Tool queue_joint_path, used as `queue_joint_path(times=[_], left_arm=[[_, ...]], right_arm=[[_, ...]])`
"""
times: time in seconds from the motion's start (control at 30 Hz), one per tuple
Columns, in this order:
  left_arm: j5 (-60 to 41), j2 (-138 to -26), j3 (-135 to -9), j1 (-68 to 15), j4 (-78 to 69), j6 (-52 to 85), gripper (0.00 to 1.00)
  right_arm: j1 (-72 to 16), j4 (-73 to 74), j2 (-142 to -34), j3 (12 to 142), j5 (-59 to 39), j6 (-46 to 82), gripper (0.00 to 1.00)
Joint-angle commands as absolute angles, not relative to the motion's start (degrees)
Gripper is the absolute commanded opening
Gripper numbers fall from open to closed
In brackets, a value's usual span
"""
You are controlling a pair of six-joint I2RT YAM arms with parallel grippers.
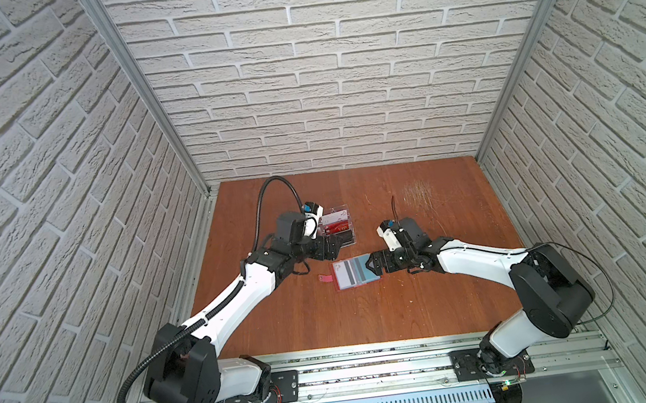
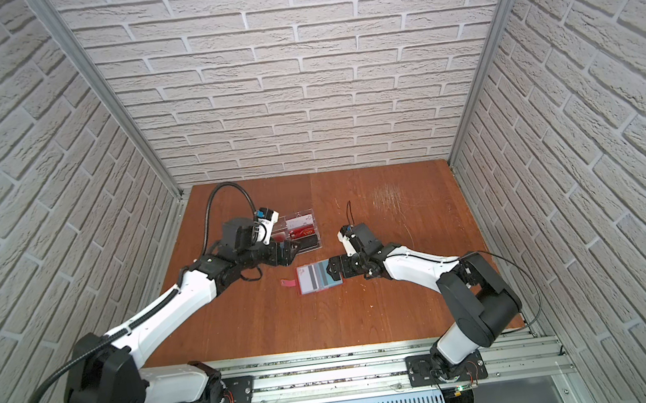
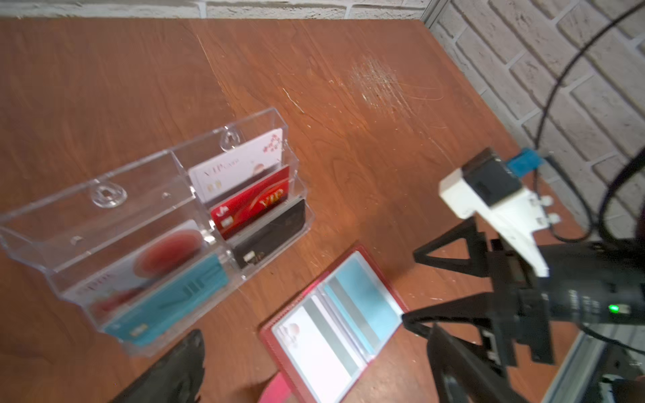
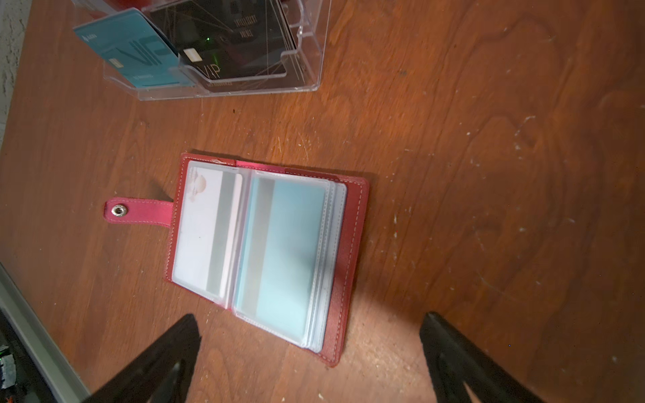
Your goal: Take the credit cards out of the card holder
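Observation:
The red card holder (image 1: pixel 339 288) (image 2: pixel 303 293) lies open on the table, strap tab (image 4: pixel 139 210) pointing left. Its clear sleeves show a white card (image 4: pixel 206 230) and a pale blue card (image 4: pixel 286 244). A black credit card (image 3: pixel 275 230) (image 4: pixel 227 38) stands in the front right slot of the acrylic tray (image 3: pixel 104 195). In both top views my left gripper (image 1: pixel 337 246) (image 3: pixel 316 335) hangs open and empty between tray and holder. My right gripper (image 1: pixel 373 267) (image 4: pixel 309 319) is open at the holder's right edge, holding nothing.
The clear tray (image 1: pixel 350 218) behind the holder also carries a white VIP card (image 3: pixel 241 164), a red VIP card (image 3: pixel 254 202), a teal card (image 3: pixel 171 300) and a white card with a red circle (image 3: pixel 157 258). Brick walls enclose the wooden table (image 1: pixel 430 302) on three sides.

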State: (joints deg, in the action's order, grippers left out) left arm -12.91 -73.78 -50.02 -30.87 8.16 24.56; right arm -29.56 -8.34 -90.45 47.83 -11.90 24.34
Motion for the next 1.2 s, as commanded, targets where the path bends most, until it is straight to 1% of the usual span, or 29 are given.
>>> queue_joint_path(times=[0.0, 0.07, 0.17, 0.2, 0.3, 0.37, 0.5, 0.6, 0.77, 0.93, 1.0, 1.17], left_arm=[[-11.9, -71.8, -46.3, -31.8, 2.1, 41.2, 0.98], [-9.0, -70.6, -42.5, -33.7, -1.6, 47.9, 0.98], [-1.3, -68.8, -36.9, -39.4, -9.9, 54.9, 0.98], [0.5, -68.7, -36.3, -40.7, -10.6, 56.6, 0.98], [4.9, -69.0, -34.7, -44.1, -14.8, 61.2, 0.98], [7.4, -70.2, -35.2, -45.5, -14.8, 63.3, 0.98], [10.1, -72.6, -34.4, -45.9, -16.0, 67.8, 0.98], [10.7, -74.9, -33.5, -45.8, -18.3, 70.0, 0.98], [10.7, -78.6, -33.2, -45.9, -21.3, 71.9, 0.98], [9.7, -83.1, -33.6, -46.1, -23.8, 73.0, 0.98], [9.9, -84.6, -33.3, -46.2, -24.9, 73.6, 0.98], [10.0, -86.6, -32.5, -46.5, -26.2, 74.3, 0.98]], right_arm=[[-30.1, -7.1, -91.9, 49.9, -12.9, 23.5, 0.98], [-30.1, -6.1, -92.2, 49.7, -14.1, 23.9, 0.96], [-30.4, -6.0, -92.8, 49.8, -14.2, 23.7, 0.91], [-30.5, -5.8, -92.8, 49.8, -14.2, 23.6, 0.88], [-30.7, -5.2, -92.3, 49.4, -14.3, 23.5, 0.85], [-30.8, -5.1, -92.3, 49.5, -14.6, 23.4, 0.82], [-31.5, -4.8, -93.3, 49.8, -15.6, 23.6, 0.76], [-31.6, -4.4, -94.1, 50.0, -16.4, 23.8, 0.73], [-31.7, -4.8, -96.0, 50.9, -17.6, 24.1, 0.64], [-31.7, -5.1, -96.7, 51.4, -18.0, 24.4, 0.60], [-31.7, -5.5, -97.0, 51.6, -18.1, 24.5, 0.56], [-31.7, -5.4, -97.3, 51.8, -19.0, 24.8, 0.53]])
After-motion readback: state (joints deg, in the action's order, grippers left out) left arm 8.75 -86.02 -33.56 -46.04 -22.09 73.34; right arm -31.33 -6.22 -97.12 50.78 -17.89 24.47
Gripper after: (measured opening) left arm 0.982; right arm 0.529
